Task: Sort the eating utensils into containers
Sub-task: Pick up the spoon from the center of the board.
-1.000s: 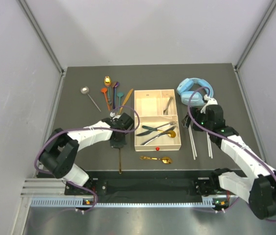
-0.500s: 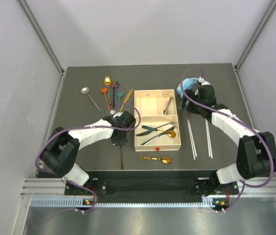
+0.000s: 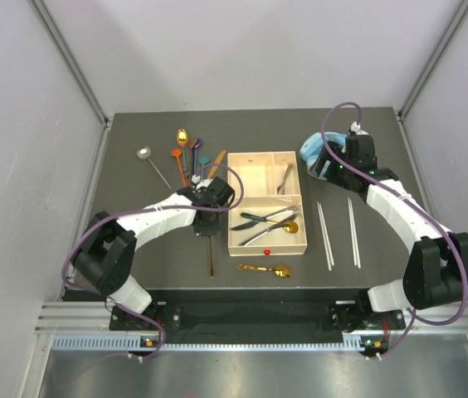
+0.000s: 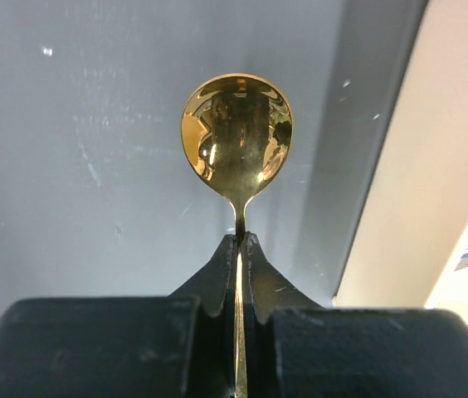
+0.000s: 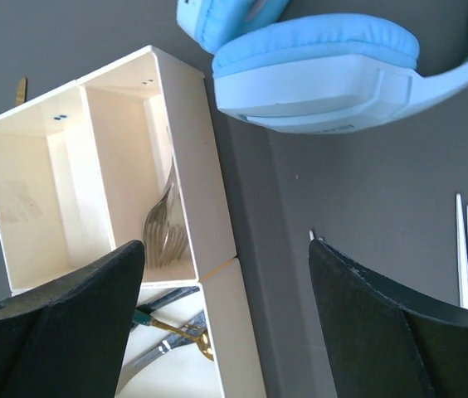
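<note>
My left gripper (image 3: 207,220) (image 4: 238,240) is shut on the thin handle of a gold spoon (image 4: 236,137) (image 3: 211,262), held just left of the cream tray (image 3: 232,217) (image 4: 458,174). The large section of the tray holds dark-and-silver knives (image 3: 259,219) and a gold spoon (image 3: 290,225). A fork (image 5: 166,228) lies in a small section. My right gripper (image 3: 329,169) (image 5: 226,245) hangs open and empty above the tray's right wall (image 5: 209,199). Coloured spoons (image 3: 189,157), a gold spoon (image 3: 267,269) and chopsticks (image 3: 325,235) (image 5: 466,249) lie on the table.
Light-blue headphones (image 3: 312,151) (image 5: 325,70) sit at the back right, partly under my right arm. A silver spoon (image 3: 152,163) lies at the far left. A second pair of chopsticks (image 3: 353,232) lies right of the first. Walls close in both sides.
My left gripper has carried the gold spoon a little right and back, toward the tray. My right arm has swung from above the chopsticks back to the headphones.
</note>
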{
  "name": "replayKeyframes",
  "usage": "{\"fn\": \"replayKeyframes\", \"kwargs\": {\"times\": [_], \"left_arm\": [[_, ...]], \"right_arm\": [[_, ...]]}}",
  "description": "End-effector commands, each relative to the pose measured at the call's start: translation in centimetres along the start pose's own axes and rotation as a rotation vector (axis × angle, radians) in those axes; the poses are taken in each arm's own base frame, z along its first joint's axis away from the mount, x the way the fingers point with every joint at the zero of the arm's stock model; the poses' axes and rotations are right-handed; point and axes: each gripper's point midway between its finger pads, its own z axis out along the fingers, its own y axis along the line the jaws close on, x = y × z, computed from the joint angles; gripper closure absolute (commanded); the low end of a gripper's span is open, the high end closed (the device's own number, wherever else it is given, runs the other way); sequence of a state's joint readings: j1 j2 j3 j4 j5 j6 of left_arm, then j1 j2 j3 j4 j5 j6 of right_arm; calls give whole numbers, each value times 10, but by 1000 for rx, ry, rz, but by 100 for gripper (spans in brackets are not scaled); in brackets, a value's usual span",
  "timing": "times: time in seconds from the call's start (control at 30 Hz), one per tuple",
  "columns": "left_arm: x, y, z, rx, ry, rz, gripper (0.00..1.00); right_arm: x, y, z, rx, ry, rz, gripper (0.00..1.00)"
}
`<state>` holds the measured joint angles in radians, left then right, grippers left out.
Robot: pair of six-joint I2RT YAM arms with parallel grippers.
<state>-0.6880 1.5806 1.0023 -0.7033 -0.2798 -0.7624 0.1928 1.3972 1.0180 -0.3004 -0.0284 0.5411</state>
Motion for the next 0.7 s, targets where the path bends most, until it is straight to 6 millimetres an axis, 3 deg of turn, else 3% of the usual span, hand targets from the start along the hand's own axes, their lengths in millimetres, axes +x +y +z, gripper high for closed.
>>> {"fn": "replayKeyframes", "kwargs": {"times": [0.0, 0.27, 0.67], "left_arm": [[-5, 0, 0, -28, 16, 34, 100], [3, 3, 10, -47, 34, 31, 100], [-11, 5, 4, -79, 47, 45, 100]], "right_arm": [[-9, -1, -7, 32, 11, 73, 20], [15, -5, -2, 29, 92, 109, 20], [16, 4, -3, 27, 154, 157, 19]]}}
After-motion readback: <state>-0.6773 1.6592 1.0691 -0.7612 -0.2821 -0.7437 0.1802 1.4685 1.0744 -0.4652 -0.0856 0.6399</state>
